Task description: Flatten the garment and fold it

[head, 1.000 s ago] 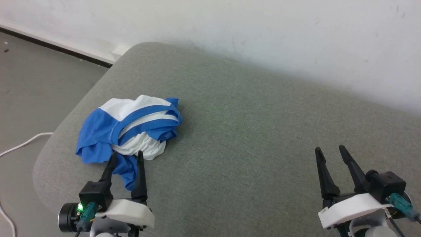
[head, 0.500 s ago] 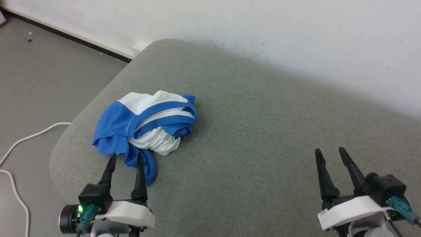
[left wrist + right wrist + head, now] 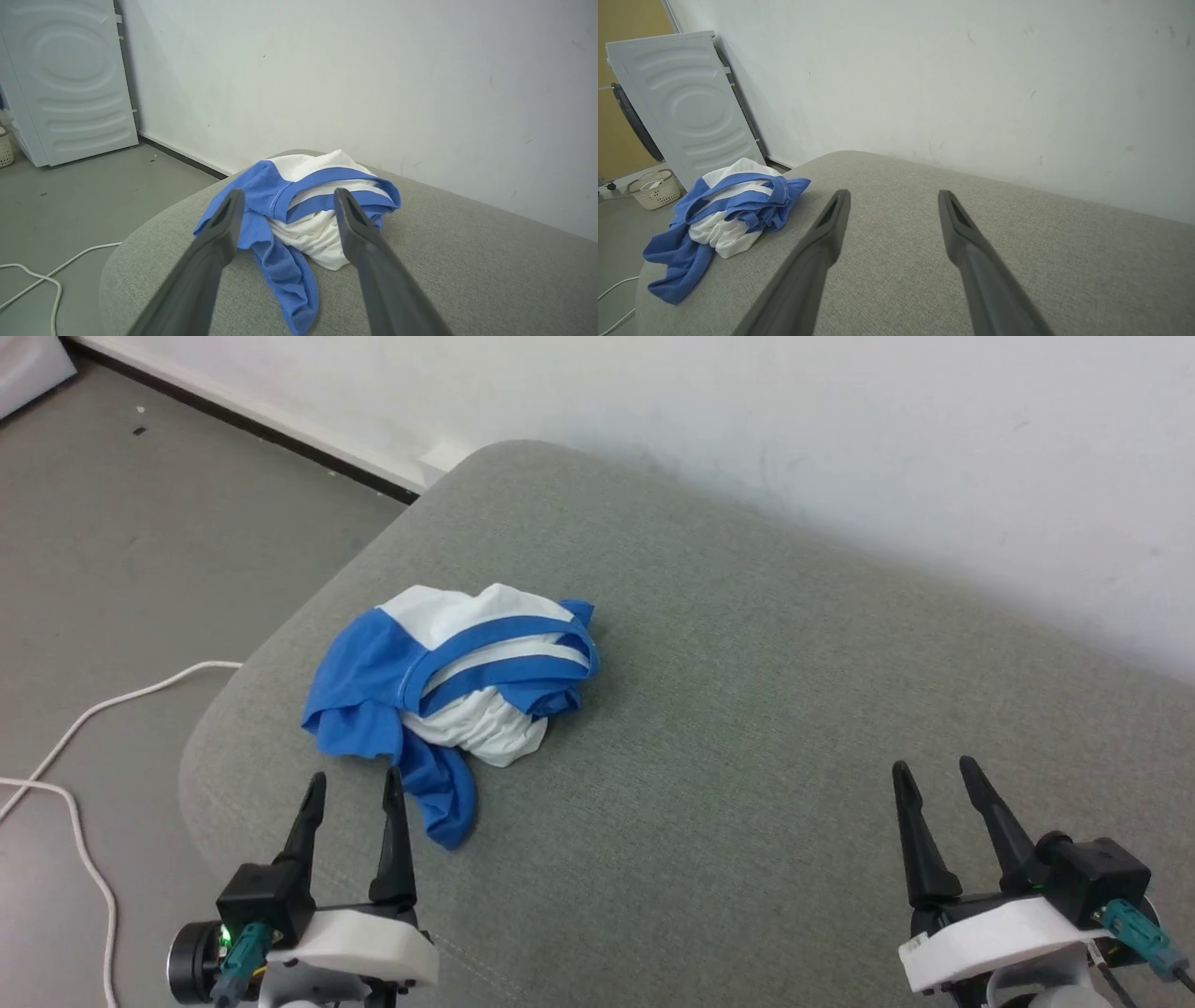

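Since a second ago the head camera has been swung to the left, so that more of the grey floor [image 3: 140, 551] and of the thin white cable [image 3: 93, 710] is taken in; no change is seen in the crumpled heap itself. The garment [image 3: 448, 695], a soft shirt with a white body and bright blue sleeves and neckband, is bunched near the left end of the wide grey-green fabric cushion [image 3: 747, 709], with one blue sleeve trailing toward the near edge. The left gripper [image 3: 353, 777] is held just beside that sleeve, its two long dark fingers spread wide with nothing between them. The right gripper [image 3: 934, 765] is held well apart from the garment, over bare cushion, its fingers likewise spread wide and empty. A white washing machine [image 3: 70, 84] is seen against the white wall [image 3: 794, 411].
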### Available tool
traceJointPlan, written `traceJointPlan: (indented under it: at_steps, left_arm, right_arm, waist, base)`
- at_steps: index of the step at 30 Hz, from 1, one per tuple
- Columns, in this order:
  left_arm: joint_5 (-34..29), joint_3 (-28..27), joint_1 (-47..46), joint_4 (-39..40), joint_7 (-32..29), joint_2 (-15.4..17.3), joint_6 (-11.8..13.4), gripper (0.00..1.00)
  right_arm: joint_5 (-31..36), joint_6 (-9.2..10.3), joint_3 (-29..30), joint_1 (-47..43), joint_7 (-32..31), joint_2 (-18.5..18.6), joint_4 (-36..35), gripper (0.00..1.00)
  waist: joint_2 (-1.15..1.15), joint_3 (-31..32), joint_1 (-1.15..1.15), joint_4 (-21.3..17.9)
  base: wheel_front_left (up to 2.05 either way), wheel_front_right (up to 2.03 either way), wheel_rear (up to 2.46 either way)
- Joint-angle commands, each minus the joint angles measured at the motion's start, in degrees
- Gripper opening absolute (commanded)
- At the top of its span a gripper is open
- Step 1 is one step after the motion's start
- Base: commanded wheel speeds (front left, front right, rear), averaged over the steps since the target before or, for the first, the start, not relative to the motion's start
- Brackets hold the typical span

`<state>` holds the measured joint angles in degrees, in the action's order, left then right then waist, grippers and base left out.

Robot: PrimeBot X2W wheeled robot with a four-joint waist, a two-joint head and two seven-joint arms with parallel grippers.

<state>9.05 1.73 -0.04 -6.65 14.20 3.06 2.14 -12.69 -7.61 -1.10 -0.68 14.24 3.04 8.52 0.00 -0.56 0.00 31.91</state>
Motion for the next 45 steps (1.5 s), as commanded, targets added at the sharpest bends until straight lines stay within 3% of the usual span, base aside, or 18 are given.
traceJointPlan:
  at_steps: [1,13,20,29,36,45]
  left_arm:
    - [0.4,0.1,1.1,-0.4,0.7,-0.2,0.4,1.00]
    - [1.0,0.3,1.2,-0.8,0.8,-0.2,0.3,1.00]
    - [10.0,0.1,-3.0,-3.4,0.6,-0.2,-1.6,1.00]
    - [19.1,-2.9,-21.2,-10.8,-11.0,4.7,-6.7,1.00]
    - [21.7,-1.9,-30.1,-19.1,-25.7,9.9,-7.5,1.00]
    - [24.2,-1.2,-33.9,-26.2,-35.9,11.0,-6.4,1.00]
  right_arm:
    - [-0.5,0.12,0.0,-0.7,0.6,-0.2,0.4,1.00]
    - [-0.8,0.12,-0.1,-1.2,0.8,-0.2,0.5,1.00]
    - [-0.4,0.12,-0.2,-0.7,0.8,-0.2,0.4,1.00]
    - [2.9,0.12,0.4,2.7,0.8,-0.2,-0.3,1.00]
    - [5.5,0.12,2.0,5.1,0.8,-0.2,-0.7,1.00]
    - [6.4,0.12,2.8,8.2,0.8,-0.2,-1.3,1.00]
  waist:
    - [0.00,-0.1,0.00,0.6]
    - [0.00,0.1,0.00,0.8]
    - [0.00,-1.1,0.00,0.6]
    - [0.00,-8.5,0.00,-3.6]
    - [0.00,-14.8,0.00,-7.8]
    - [0.00,-19.3,0.00,-11.5]
  base:
    - [0.00,0.00,0.00]
    - [0.00,0.00,0.00]
    - [0.00,0.00,0.00]
    - [0.00,0.00,0.00]
    - [0.00,0.00,0.00]
    - [0.00,0.00,0.00]
